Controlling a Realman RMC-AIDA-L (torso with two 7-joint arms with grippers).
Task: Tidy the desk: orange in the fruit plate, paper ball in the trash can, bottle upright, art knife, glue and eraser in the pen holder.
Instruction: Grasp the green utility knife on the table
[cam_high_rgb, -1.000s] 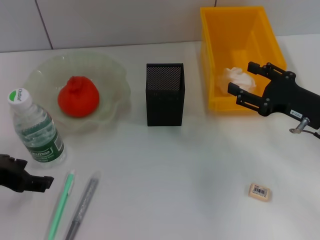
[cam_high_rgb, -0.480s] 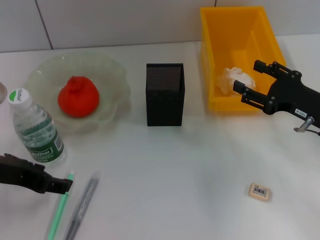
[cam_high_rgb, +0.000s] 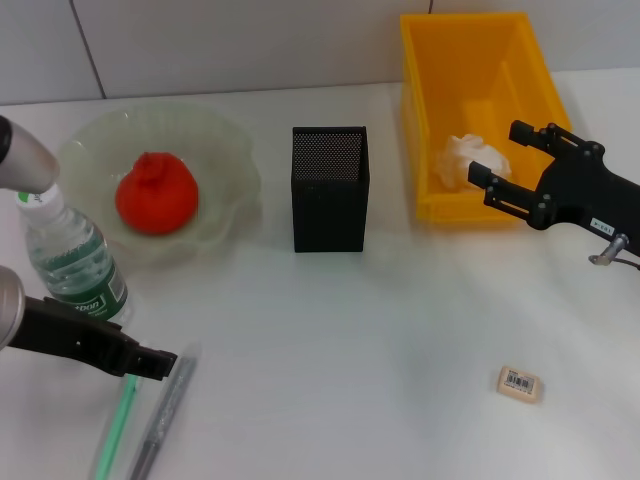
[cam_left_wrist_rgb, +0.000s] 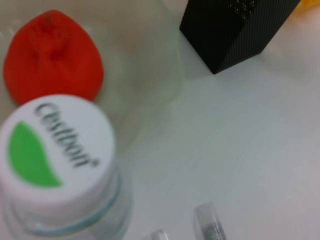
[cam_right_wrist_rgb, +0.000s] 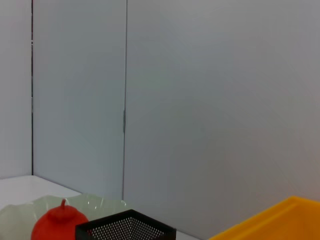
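Over the last second the left gripper (cam_high_rgb: 160, 362) has slid in from the lower left of the frame to just above the green pen (cam_high_rgb: 118, 420) and grey pen (cam_high_rgb: 162, 415); whether its fingers are parted cannot be told. A pickup looks imminent. Both pens lie flat on the white counter (cam_high_rgb: 360, 340), long axes running toward the lower-left corner. The right gripper (cam_high_rgb: 512, 170) hovers open-fingered, empty, by the yellow plastic bin (cam_high_rgb: 480, 60).

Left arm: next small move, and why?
Probably lower the left gripper onto the green pen-shaped tool beside the grey one. Both lie flat on the white desk, outside the black mesh pen holder, and the gripper hovers just above them.
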